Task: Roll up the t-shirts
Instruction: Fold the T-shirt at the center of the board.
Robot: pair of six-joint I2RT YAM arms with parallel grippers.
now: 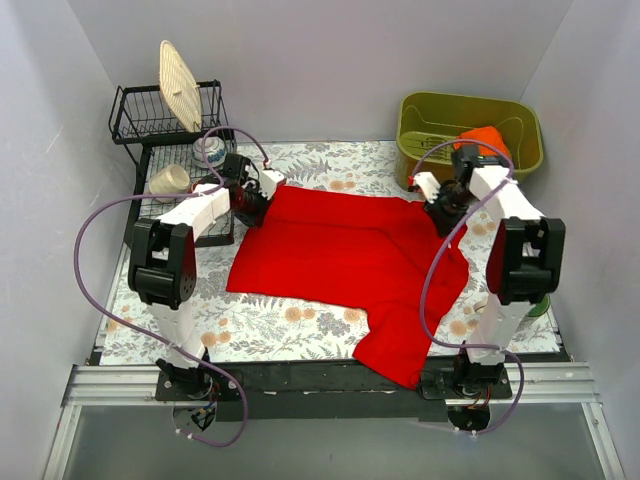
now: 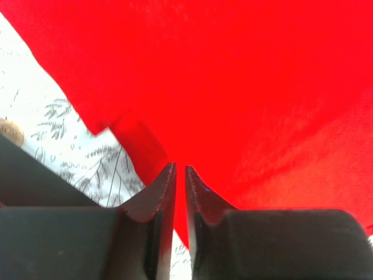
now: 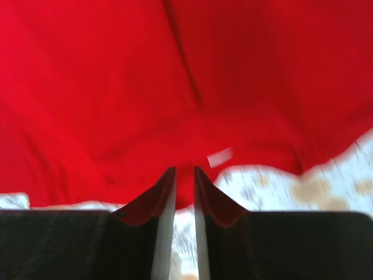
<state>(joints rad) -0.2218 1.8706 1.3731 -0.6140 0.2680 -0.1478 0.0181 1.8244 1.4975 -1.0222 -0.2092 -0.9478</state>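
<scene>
A large bright red t-shirt [image 1: 340,250] lies spread on the floral tablecloth, one part hanging toward the near edge. My left gripper [image 1: 258,190] is at its far left corner. In the left wrist view its jaws [image 2: 180,168] stand a narrow slit apart over the red t-shirt [image 2: 245,87], pinching nothing. My right gripper [image 1: 437,208] is at the far right corner. Its jaws [image 3: 185,169] are slightly apart above the red t-shirt's [image 3: 145,87] edge, where a white label [image 3: 220,157] shows. An orange t-shirt bundle [image 1: 483,137] sits in the green bin [image 1: 420,150].
A black dish rack [image 1: 135,125] stands at the back left with a woven plate [image 1: 180,85], a cup [image 1: 170,180] and a small bowl [image 1: 209,151]. A green object [image 1: 541,305] shows behind the right arm. Grey walls close in both sides.
</scene>
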